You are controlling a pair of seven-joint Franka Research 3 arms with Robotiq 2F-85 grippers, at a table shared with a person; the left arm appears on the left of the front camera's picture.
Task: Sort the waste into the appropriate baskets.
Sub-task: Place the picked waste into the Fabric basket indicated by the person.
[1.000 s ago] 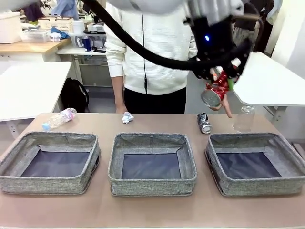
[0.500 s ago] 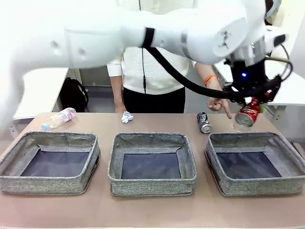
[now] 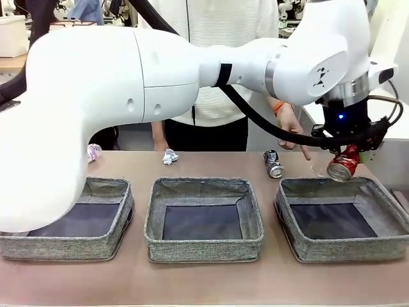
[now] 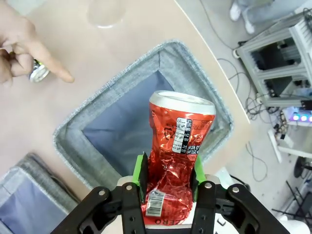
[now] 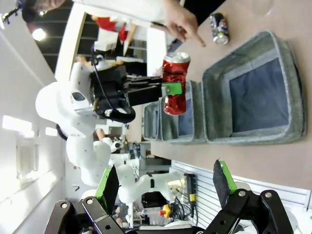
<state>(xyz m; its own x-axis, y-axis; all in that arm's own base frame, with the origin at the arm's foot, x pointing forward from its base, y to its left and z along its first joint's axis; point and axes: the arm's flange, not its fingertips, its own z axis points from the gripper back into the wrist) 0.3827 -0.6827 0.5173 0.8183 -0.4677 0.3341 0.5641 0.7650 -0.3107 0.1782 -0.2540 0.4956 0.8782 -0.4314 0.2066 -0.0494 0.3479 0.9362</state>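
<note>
My left gripper (image 3: 348, 152) is shut on the crushed red can (image 3: 343, 166) and holds it over the far edge of the right basket (image 3: 332, 187). In the left wrist view the can (image 4: 178, 146) sits between the green pads (image 4: 140, 170), with that basket (image 4: 195, 66) below. The dark can (image 3: 273, 164) lies behind the basket, and a person's hand (image 3: 293, 131) points down beside it. The paper ball (image 3: 169, 157) lies behind the middle basket (image 3: 201, 186). A pink-labelled bottle (image 3: 94, 151) peeks out behind my arm. My right gripper (image 5: 165, 183) is open and holds nothing, high above the table.
My left arm (image 3: 128, 83) spans the picture from the left, hiding part of the left basket (image 3: 108, 187). A clear cup stands beyond the right basket. The person stands at the far side. The table's right edge runs close to the right basket.
My left arm has swung right and down with the red can, from high above the table to just over the right basket's far edge. The pointing hand stays by the dark can.
</note>
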